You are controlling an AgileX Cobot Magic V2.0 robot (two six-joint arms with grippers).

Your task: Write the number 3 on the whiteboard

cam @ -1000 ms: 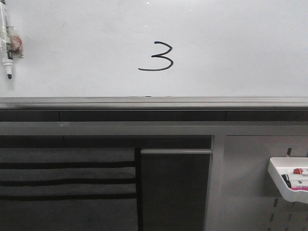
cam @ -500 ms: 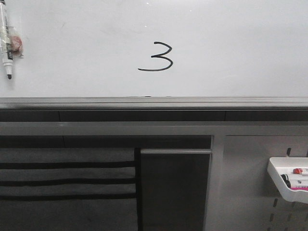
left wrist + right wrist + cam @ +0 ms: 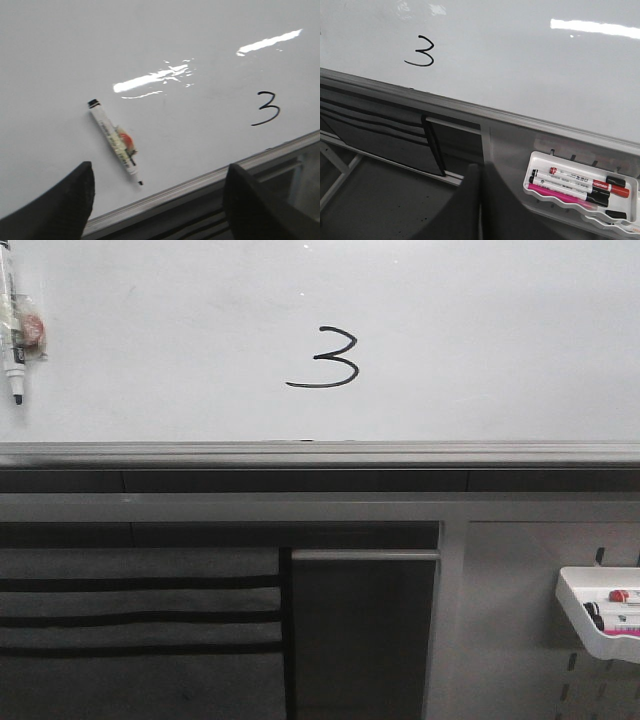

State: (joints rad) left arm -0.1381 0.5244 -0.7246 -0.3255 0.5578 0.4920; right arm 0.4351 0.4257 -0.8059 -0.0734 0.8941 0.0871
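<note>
A thin black number 3 (image 3: pixel 328 359) with a long flat tail to the left is drawn on the whiteboard (image 3: pixel 480 330). It also shows in the left wrist view (image 3: pixel 266 108) and in the right wrist view (image 3: pixel 420 51). A white marker (image 3: pixel 11 335) with its black tip down sticks to the board at the far left, and shows in the left wrist view (image 3: pixel 114 141). My left gripper (image 3: pixel 157 200) is open and empty, away from the marker. My right gripper (image 3: pixel 481 200) is shut and empty, low before the cabinet. Neither gripper shows in the front view.
A grey metal rail (image 3: pixel 320 453) runs under the board. A white tray (image 3: pixel 580 192) with several markers hangs on the grey pegboard panel (image 3: pixel 520 620) at the lower right. Dark fabric pockets (image 3: pixel 140 620) hang at the lower left.
The front view has hardly changed; the marker and the tray sit in the same place in frame. The 3 is unchanged.
</note>
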